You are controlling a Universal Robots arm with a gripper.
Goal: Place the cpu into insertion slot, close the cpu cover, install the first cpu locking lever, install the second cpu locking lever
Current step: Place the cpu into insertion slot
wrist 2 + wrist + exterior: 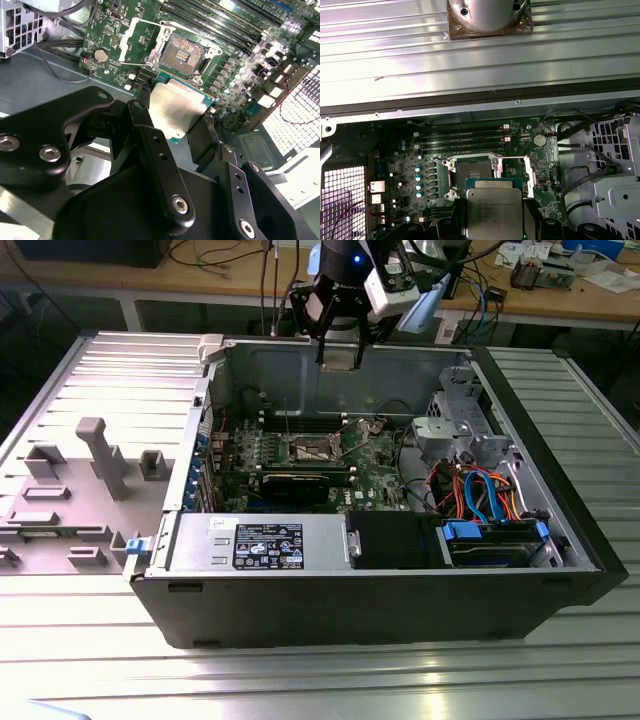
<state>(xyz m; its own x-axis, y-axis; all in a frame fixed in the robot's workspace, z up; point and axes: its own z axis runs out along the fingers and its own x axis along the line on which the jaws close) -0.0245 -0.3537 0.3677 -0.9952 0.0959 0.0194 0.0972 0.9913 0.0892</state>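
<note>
While the tool (176, 120) is hovering over the open computer case (350, 590), its black, bolted fingers (155, 145) are clamping the cpu (177, 107) by opposite edges. The chip is showing as a flat square with a dull silver top and a thin teal border. Beyond it, well apart, the insertion slot (182, 52) is lying bare, a dark square in a silver rim on the green circuit board (112, 30). Just beside the slot, the cpu cover (126, 40), a thin silver frame, is standing swung open. The case is sitting on a ribbed metal desk (300, 680).
</note>
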